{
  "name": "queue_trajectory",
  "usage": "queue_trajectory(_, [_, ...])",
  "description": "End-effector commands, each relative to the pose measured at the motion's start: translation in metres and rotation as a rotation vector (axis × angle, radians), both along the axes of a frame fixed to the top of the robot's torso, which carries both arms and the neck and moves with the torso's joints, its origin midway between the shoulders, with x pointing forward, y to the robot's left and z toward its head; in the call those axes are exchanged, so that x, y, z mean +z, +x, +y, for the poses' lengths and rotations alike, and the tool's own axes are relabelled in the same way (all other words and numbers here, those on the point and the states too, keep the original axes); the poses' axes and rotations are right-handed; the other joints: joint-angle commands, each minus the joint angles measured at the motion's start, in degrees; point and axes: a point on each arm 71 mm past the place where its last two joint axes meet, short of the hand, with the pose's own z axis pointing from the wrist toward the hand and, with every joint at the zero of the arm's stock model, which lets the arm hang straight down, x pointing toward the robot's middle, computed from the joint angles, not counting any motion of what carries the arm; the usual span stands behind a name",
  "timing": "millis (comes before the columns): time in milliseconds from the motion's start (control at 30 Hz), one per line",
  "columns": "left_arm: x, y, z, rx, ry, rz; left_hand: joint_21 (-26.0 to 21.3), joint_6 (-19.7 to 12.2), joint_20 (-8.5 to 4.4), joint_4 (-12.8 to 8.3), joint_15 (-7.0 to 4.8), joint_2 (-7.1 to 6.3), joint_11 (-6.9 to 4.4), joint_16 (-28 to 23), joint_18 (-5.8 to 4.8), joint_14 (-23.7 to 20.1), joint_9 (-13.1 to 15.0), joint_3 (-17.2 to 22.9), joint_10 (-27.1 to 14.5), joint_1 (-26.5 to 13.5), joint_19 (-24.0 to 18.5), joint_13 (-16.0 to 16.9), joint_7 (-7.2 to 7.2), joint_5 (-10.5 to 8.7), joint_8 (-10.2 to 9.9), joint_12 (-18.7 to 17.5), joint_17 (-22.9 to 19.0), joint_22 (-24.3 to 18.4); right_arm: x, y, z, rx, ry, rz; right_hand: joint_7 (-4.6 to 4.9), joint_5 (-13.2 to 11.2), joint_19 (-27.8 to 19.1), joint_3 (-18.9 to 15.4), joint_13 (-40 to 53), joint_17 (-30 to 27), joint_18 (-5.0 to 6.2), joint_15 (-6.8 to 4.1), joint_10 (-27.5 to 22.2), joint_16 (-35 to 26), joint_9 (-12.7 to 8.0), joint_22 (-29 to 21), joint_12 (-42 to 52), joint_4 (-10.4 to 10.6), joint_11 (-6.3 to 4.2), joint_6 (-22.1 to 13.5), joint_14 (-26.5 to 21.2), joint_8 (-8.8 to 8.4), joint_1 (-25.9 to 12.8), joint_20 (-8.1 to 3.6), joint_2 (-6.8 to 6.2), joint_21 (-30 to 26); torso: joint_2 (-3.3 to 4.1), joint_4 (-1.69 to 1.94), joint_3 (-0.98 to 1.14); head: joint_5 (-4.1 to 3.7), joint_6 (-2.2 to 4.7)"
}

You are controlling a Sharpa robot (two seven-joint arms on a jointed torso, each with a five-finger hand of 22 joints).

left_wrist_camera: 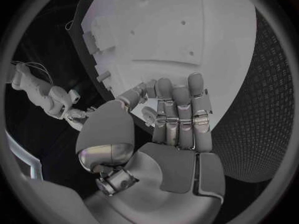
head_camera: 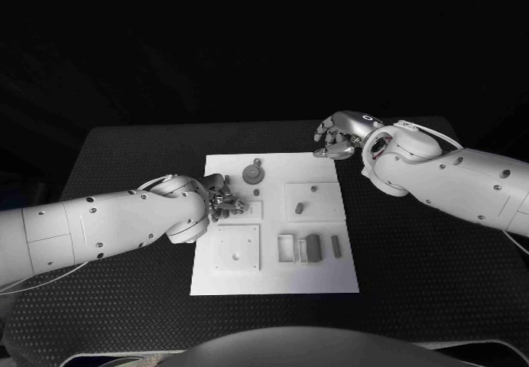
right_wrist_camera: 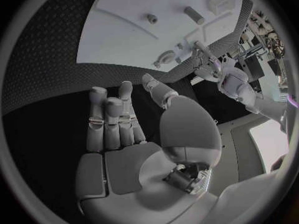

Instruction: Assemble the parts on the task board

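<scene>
**Reaching in over the board's left edge**

My left hand point(head_camera: 221, 200) hovers at the task board's point(head_camera: 276, 283) nine o'clock edge, fingers curled and nearly closed, holding nothing. At five o'clock, a slotted tray point(head_camera: 300, 248) holds a grey bar point(head_camera: 313, 245). Farther, a round part point(head_camera: 254, 174) lies at twelve. My right hand point(head_camera: 339, 136) waits empty beyond one o'clock. Next, I judge, comes a careful pinch.

- Table point(head_camera: 419, 252): black, matt, finely dimpled weave.
- Board point(head_camera: 276, 283): white, smooth, matt plastic look.
- Arms point(head_camera: 99, 225): glossy white shells.
- Left hand point(head_camera: 224, 200), right hand point(head_camera: 342, 134): silvery metal, satin sheen.
</scene>
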Motion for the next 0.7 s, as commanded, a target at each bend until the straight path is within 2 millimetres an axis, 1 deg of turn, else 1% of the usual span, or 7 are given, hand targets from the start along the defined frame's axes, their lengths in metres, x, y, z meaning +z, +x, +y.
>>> queue_trajectory(33, [-0.0027,-0.0026,-0.0041,-0.018,-0.013,0.018,-0.29,0.07,-0.16,0.77,-0.07,-0.60,-0.16,0.23,0.57,-0.40,-0.01,-0.03,-0.23,-0.03,0.41,-0.08,0.11,-0.46,-0.19,0.38,-0.09,0.09,-0.0003,-0.0004,0.0006,0.009,-0.004,0.001,0.32,0.20,-0.01,0.11,-0.08,0.06,2.52,-0.12,-0.43,-0.24,-0.06,0.98,0.40,0.32,0.10,-0.04,-0.34,-0.39,-0.10,-0.52,0.21,-0.26,0.01,0.00,-0.01,-0.02,0.01])
queue_trajectory(167, [-0.0028,-0.0027,-0.0041,-0.020,-0.013,0.019,-0.46,0.03,-0.18,2.25,-0.10,-1.48,-0.18,0.40,0.59,-0.48,0.03,-0.06,-0.28,0.18,0.43,-0.14,0.09,-2.05,-0.16,0.50,-0.23,0.25,-0.0003,-0.0004,0.0006,0.009,-0.004,0.002,0.32,0.20,-0.01,0.11,-0.08,0.06,2.52,-0.12,-0.43,-0.24,-0.06,0.98,0.40,0.32,0.10,-0.04,-0.34,-0.39,-0.08,-0.52,0.21,-0.26,0.00,0.03,-0.01,-0.08,-0.04])
queue_trajectory(333, [-0.0027,-0.0027,-0.0041,-0.019,-0.014,0.019,-0.61,0.03,-0.20,3.70,-0.11,-2.36,-0.20,0.57,0.59,-0.54,0.06,-0.26,-0.32,0.15,0.45,-0.19,0.07,-3.26,-0.14,0.62,-0.34,0.40,-0.0003,-0.0004,0.0005,0.009,-0.004,0.002,0.32,0.20,-0.01,0.10,-0.09,0.06,2.52,-0.12,-0.43,-0.24,-0.06,0.98,0.40,0.32,0.10,-0.04,-0.34,-0.39,-0.07,-0.52,0.21,-0.26,-0.02,0.02,0.00,-0.08,0.02])
queue_trajectory(500, [-0.0026,-0.0026,-0.0035,-0.018,-0.014,0.018,-0.69,0.05,-0.21,4.58,-0.12,-2.84,-0.22,0.69,0.60,-0.58,0.07,-0.41,-0.34,0.08,0.47,-0.20,0.05,-3.54,-0.12,0.70,-0.38,0.49,-0.0004,-0.0004,0.0006,0.009,-0.004,0.003,0.32,0.19,-0.01,0.10,-0.09,0.07,2.52,-0.12,-0.43,-0.24,-0.06,0.98,0.41,0.32,0.10,-0.03,-0.33,-0.39,-0.06,-0.53,0.22,-0.26,-0.01,0.01,-0.01,-0.11,-0.02])
queue_trajectory(700, [-0.0027,-0.0023,-0.0020,-0.017,-0.009,0.016,-0.71,0.08,-0.23,4.96,-0.14,-2.96,-0.24,0.76,0.61,-0.59,0.08,-0.47,-0.32,0.12,0.50,-0.20,0.03,-3.57,-0.10,0.76,-0.39,0.55,-0.0004,-0.0004,0.0003,0.009,-0.005,0.003,0.32,0.19,0.00,0.10,-0.10,0.07,2.52,-0.12,-0.43,-0.25,-0.06,0.99,0.42,0.32,0.10,-0.03,-0.33,-0.39,-0.05,-0.53,0.23,-0.26,-0.01,0.03,0.00,-0.15,0.04])
